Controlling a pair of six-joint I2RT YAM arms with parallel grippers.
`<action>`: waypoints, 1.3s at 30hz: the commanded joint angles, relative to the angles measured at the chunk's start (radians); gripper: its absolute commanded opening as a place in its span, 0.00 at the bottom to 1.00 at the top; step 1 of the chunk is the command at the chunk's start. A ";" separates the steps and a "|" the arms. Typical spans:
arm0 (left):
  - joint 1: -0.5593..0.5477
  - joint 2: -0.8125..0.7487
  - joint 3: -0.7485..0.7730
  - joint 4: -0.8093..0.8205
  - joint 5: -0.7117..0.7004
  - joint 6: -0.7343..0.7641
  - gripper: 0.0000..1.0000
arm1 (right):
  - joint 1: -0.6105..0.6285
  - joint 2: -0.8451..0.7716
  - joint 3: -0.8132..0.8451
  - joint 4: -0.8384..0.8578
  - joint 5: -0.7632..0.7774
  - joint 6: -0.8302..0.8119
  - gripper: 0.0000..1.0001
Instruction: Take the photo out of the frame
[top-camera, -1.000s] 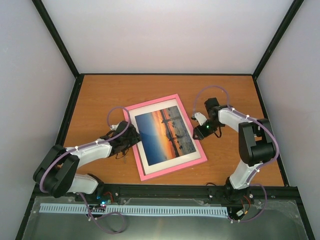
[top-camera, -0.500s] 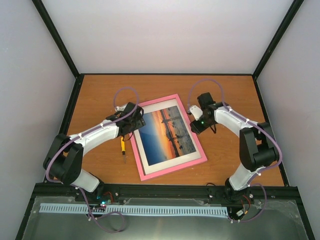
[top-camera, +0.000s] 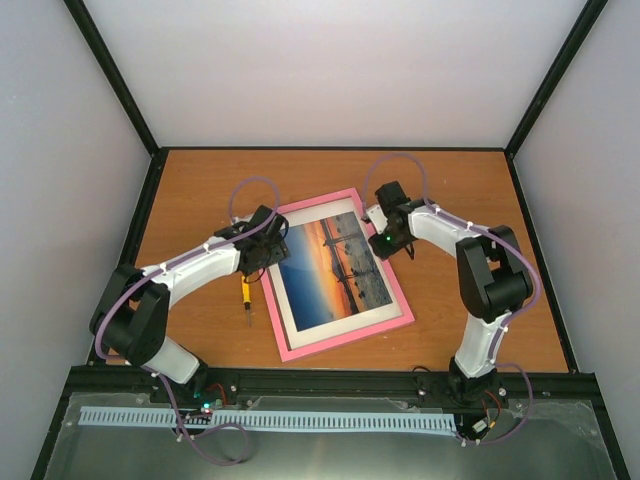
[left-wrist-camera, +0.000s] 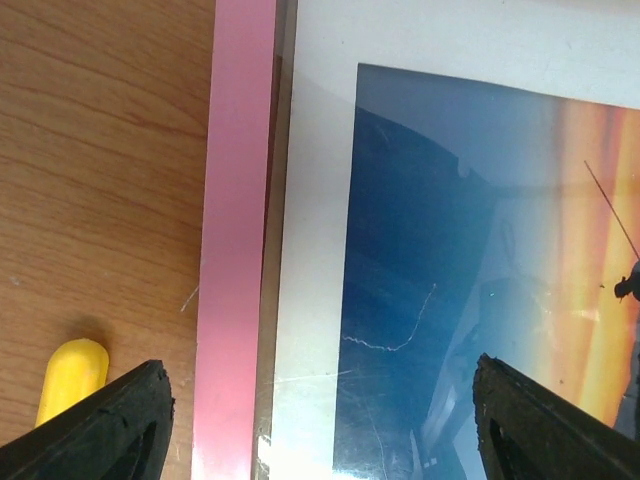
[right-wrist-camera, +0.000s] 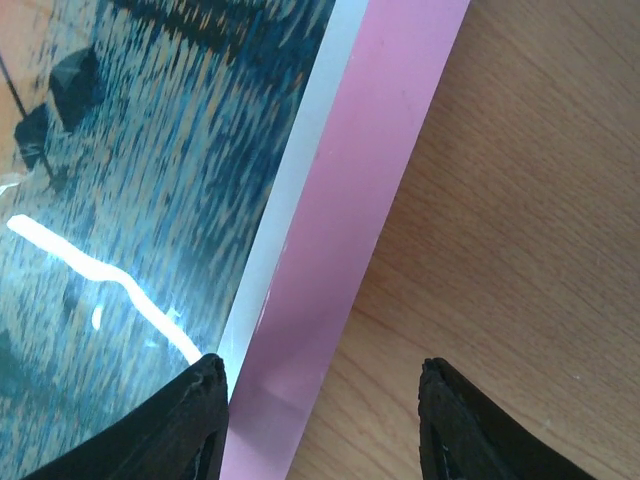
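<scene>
The pink frame (top-camera: 345, 338) lies flat on the table with the sunset photo (top-camera: 330, 262) inside a white mat. My left gripper (top-camera: 268, 245) is open over the frame's left edge. In the left wrist view its jaws straddle the pink edge (left-wrist-camera: 238, 250), the mat and the blue part of the photo (left-wrist-camera: 450, 260), with the gripper (left-wrist-camera: 320, 440) empty. My right gripper (top-camera: 385, 232) is open over the frame's upper right edge. In the right wrist view it (right-wrist-camera: 325, 420) straddles the pink edge (right-wrist-camera: 370, 200), next to the photo (right-wrist-camera: 150, 170), and holds nothing.
A yellow-handled tool (top-camera: 245, 292) lies on the wooden table (top-camera: 200, 190) just left of the frame; its yellow end shows in the left wrist view (left-wrist-camera: 72, 375). Black rails and grey walls bound the table.
My left gripper has moved up and forward onto the frame's left edge, leaving the yellow-handled tool on the table. My right gripper has moved up and left to the frame's right edge.
</scene>
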 joint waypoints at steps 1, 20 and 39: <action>0.005 0.010 -0.005 -0.024 0.028 -0.022 0.81 | 0.008 0.026 0.032 0.037 0.019 0.046 0.51; 0.005 0.000 -0.041 0.005 0.033 -0.015 0.81 | 0.027 0.057 0.027 0.073 0.055 0.125 0.45; 0.005 -0.018 -0.052 -0.010 -0.004 -0.022 0.81 | 0.030 0.057 0.039 0.071 0.034 0.168 0.03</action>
